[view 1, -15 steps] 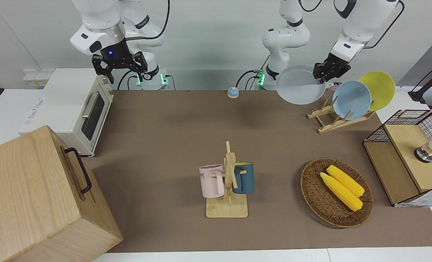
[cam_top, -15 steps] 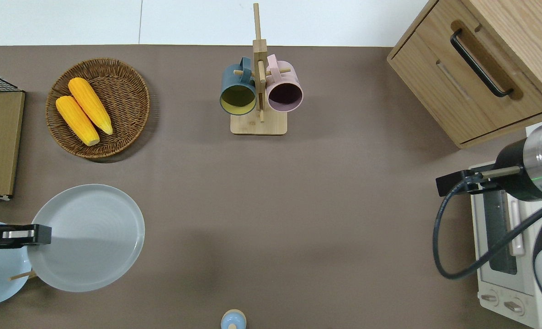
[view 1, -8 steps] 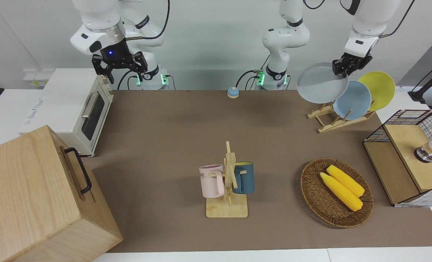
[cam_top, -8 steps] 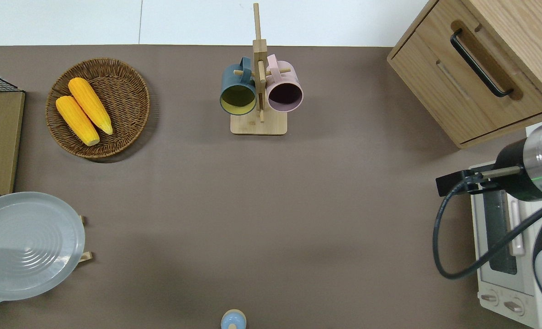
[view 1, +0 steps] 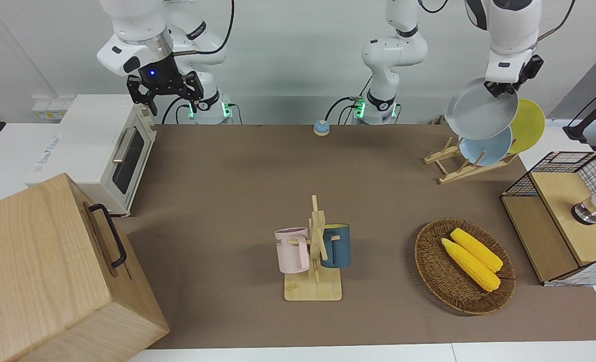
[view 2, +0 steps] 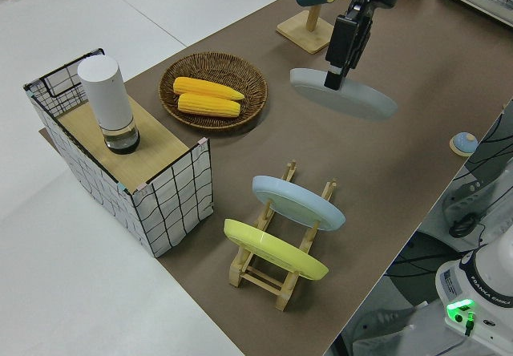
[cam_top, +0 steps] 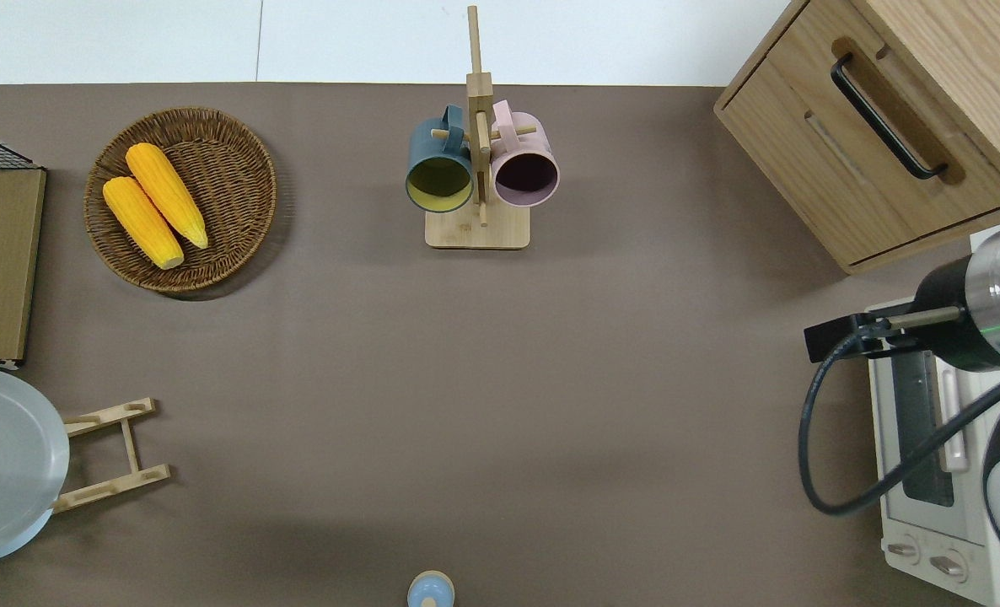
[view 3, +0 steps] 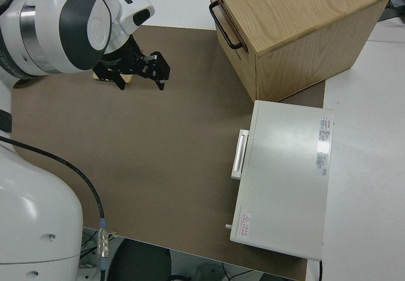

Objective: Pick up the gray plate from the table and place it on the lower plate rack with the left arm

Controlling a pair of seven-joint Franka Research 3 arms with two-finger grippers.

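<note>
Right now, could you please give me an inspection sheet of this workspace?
Surface: table, brown covering, no spills seen.
Job's things: gray plate tilted in the air, over the occupied end of the lower plate rack, which holds a sky-blue plate and a yellow plate.
Clutter: mug stand, corn basket, toaster oven, wooden cabinet.
End effectors: left end effector shut on the gray plate's rim; right end effector open, arm parked.
Cables: black cable loops off the right arm.
Surroundings: nothing seen.

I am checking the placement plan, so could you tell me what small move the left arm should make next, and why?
Probably tilt the gray plate more upright and lower it toward a free slot of the lower plate rack. The left gripper holds it by the rim in the air, above the sky-blue plate.
</note>
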